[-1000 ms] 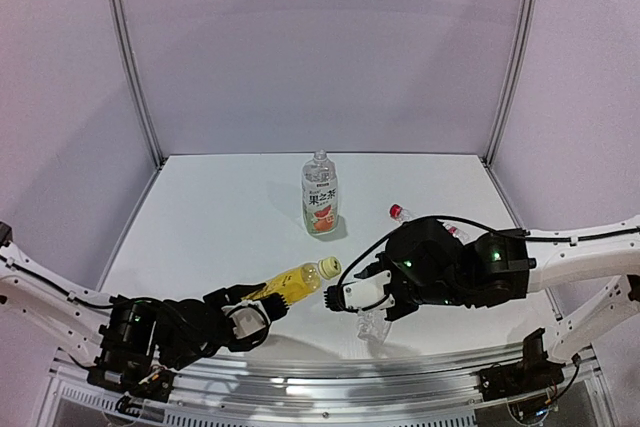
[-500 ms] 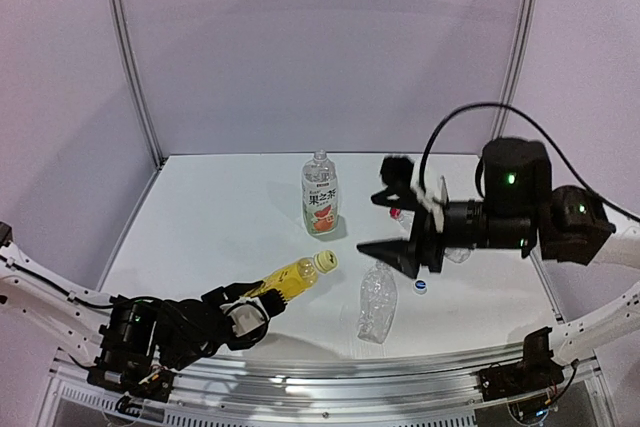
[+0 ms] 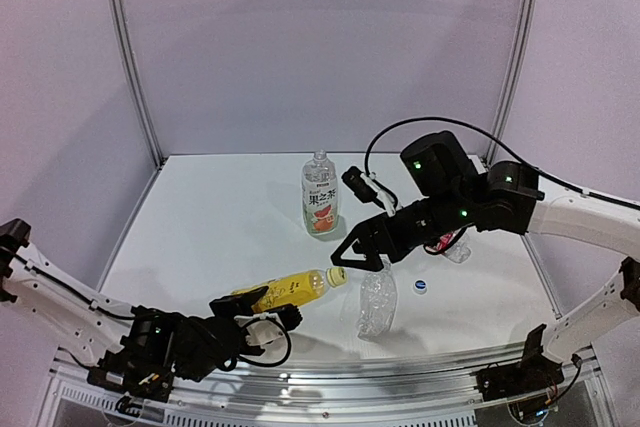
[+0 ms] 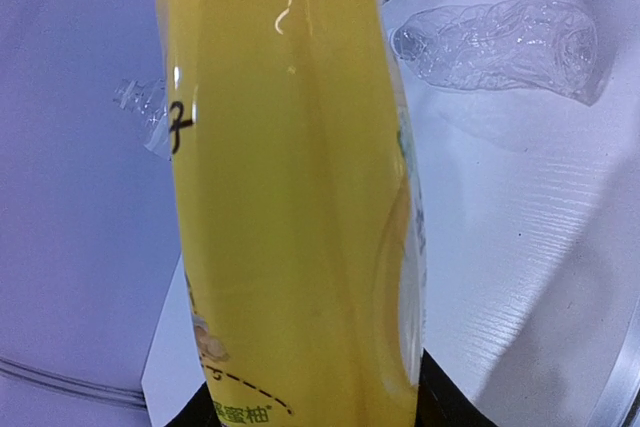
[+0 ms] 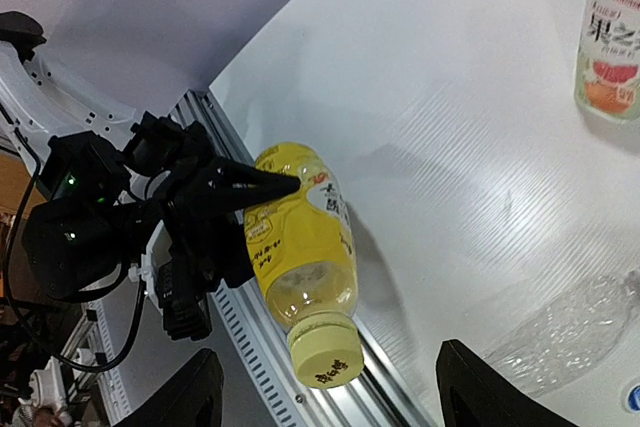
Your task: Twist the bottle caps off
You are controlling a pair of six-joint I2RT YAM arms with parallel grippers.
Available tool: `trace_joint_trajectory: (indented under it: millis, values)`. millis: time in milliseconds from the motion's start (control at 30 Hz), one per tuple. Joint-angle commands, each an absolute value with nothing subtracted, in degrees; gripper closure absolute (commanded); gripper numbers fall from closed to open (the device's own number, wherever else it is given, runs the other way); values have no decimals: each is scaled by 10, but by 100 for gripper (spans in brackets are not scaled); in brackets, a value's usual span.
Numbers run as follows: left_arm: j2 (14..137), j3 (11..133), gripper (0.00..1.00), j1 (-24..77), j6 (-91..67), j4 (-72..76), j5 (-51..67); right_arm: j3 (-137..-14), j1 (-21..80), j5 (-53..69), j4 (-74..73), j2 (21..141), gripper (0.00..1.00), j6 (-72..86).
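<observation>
My left gripper point(image 3: 255, 313) is shut on the body of the yellow bottle point(image 3: 285, 291), holding it tilted above the table's near edge. Its yellow cap point(image 3: 338, 275) is on and points at my right gripper point(image 3: 358, 255), which is open just beyond it. In the right wrist view the cap point(image 5: 325, 352) sits between the spread fingers point(image 5: 190, 392), untouched. The fruit-label bottle point(image 3: 320, 195) stands upright at the back. A clear plain bottle point(image 3: 377, 302) lies capless, with a blue-and-white cap point(image 3: 421, 287) loose beside it. The red-label bottle point(image 3: 450, 244) is mostly hidden behind the right arm.
The metal rail point(image 3: 330, 377) runs along the table's near edge, under the held bottle. Frame posts point(image 3: 135, 67) stand at the back corners. The yellow bottle point(image 4: 290, 197) fills most of the left wrist view.
The right gripper opened and swung up to the right, then came back down toward the yellow cap. The left gripper shifted a little with the bottle still in it.
</observation>
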State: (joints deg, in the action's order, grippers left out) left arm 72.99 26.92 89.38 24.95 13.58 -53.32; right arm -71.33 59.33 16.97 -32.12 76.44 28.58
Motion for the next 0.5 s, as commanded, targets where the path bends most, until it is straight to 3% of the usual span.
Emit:
trace_joint_trajectory:
  millis: [0,333,467]
  values:
    - [733,285,100,897,259,154,-548,-712,590,231,-345,793,25,325]
    - [718,281,100,900,258,154,-550,-714,589,282,-313,820,39,334]
    - [716,280,100,901,258,154,-552,-707,588,293,-303,823,50,336]
